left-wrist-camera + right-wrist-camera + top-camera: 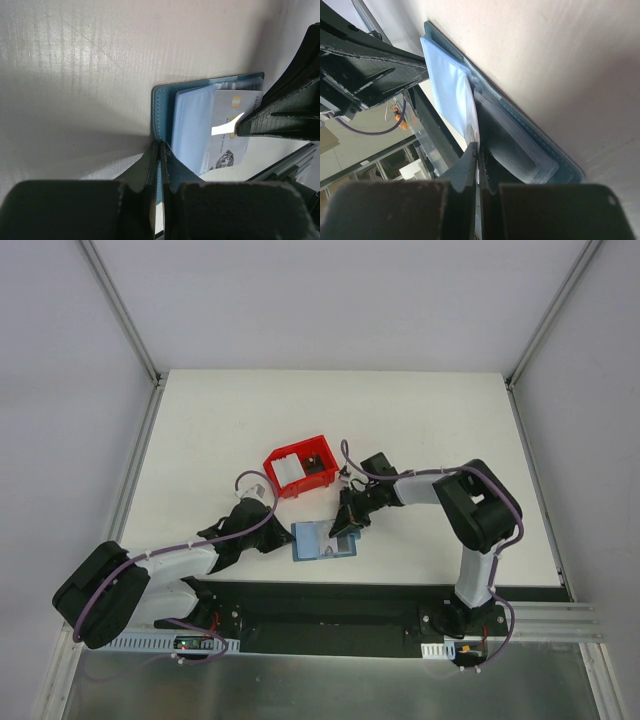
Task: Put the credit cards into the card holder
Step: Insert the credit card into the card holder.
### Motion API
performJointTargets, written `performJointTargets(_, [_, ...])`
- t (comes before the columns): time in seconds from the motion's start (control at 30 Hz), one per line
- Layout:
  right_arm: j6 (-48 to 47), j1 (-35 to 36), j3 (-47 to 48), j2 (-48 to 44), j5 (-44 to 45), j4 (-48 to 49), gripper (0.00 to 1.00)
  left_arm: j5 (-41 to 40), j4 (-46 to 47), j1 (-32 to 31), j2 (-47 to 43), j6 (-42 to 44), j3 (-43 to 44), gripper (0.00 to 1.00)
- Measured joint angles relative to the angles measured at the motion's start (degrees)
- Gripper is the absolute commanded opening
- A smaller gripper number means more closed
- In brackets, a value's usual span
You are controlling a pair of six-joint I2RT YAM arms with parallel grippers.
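Note:
The teal card holder lies spread open on the table between my two grippers. My left gripper is shut on its left edge; in the left wrist view the jaws pinch the teal cover. My right gripper is shut on a pale credit card whose near end lies under the light blue pocket. In the right wrist view that card shows edge-on between the closed jaws, over the card holder. Another white card lies in the red bin.
A red plastic bin stands just behind the card holder, near both grippers, with a dark item in its right half. The black base rail runs along the table's near edge.

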Motion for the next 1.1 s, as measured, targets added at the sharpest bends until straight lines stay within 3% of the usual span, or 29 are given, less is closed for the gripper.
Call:
performJointTargets(0.6, [9.8, 2.7, -5.4, -4.5, 7.0, 7.0, 0.01, -0.7, -0.7, 0.0, -1.4, 0.0, -0.3, 0.0])
performJointTargets(1.03, [10.5, 4.5, -3.5, -1.8, 5.6, 8.8, 0.01, -1.0, -1.2, 0.4, -1.9, 0.0, -0.5, 0.0])
performJointTargets(1.1, [10.1, 4.6, -3.0, -1.4, 5.2, 8.6, 0.05, -1.1, -1.2, 0.4, -1.9, 0.0, -0.5, 0.0])
